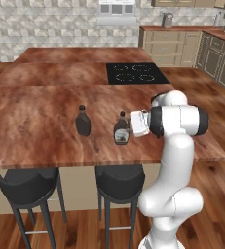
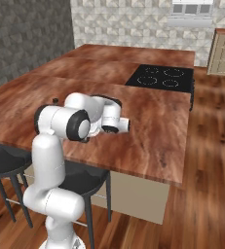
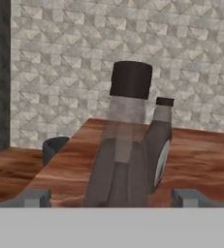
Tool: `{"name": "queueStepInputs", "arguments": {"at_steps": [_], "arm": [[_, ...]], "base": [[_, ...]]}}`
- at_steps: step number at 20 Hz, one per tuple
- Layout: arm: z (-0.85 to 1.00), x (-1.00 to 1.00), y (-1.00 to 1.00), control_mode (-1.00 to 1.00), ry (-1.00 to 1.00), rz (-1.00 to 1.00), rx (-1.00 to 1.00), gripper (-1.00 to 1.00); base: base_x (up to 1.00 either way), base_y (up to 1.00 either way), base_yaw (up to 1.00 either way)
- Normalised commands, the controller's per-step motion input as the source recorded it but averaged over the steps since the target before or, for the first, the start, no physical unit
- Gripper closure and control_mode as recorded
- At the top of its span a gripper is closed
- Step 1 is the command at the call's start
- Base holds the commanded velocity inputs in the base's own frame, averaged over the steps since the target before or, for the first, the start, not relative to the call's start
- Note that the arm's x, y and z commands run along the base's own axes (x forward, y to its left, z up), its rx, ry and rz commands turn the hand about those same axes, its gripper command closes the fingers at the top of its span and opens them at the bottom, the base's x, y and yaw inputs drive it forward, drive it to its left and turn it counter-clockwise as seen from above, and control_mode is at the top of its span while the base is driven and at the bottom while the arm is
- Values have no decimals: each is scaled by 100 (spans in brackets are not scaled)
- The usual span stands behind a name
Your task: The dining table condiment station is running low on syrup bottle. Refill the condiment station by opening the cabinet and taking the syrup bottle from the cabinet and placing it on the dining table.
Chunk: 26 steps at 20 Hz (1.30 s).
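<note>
From the left base view I see the syrup bottle standing upright on the dining table, near its front edge and well in front of the black cooktop. A second, slimmer dark bottle stands apart from it, farther from the cooktop along the same front strip; I take that pair to be the condiment station, which is why the syrup has been set just there. My gripper sits at bottle height just beside the syrup bottle, on its cooktop-ward side. Two black stools are tucked under the table edge below.

From the right base view the arm is folded low over the table's front edge, forearm reaching out to the right. The hand hides the bottle here, and the fingers too.

In the hand view the syrup bottle stands very close and blurred between my two fingertips, which stand wide with clear table showing either side of it. The claw is spread and gripping nothing, so I judge the placement done. The slimmer bottle shows just behind it.
</note>
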Motion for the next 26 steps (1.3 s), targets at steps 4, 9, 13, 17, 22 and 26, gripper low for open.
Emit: {"name": "queueStepInputs", "arguments": {"at_steps": [4,9,13,17,22,26], "arm": [[29,1,0,-100,1,3,0,-100],[44,0,0,-100,0,0,0,-100],[61,0,0,-100,-5,0,0,-100],[65,-1,0,-100,-8,0,0,-100],[68,-31,0,-100,-15,0,-2,-100],[62,-66,0,-100,-22,0,-4,-100]], "base": [[0,0,0],[0,0,0],[0,0,0],[0,0,0],[0,0,0],[0,0,0]]}}
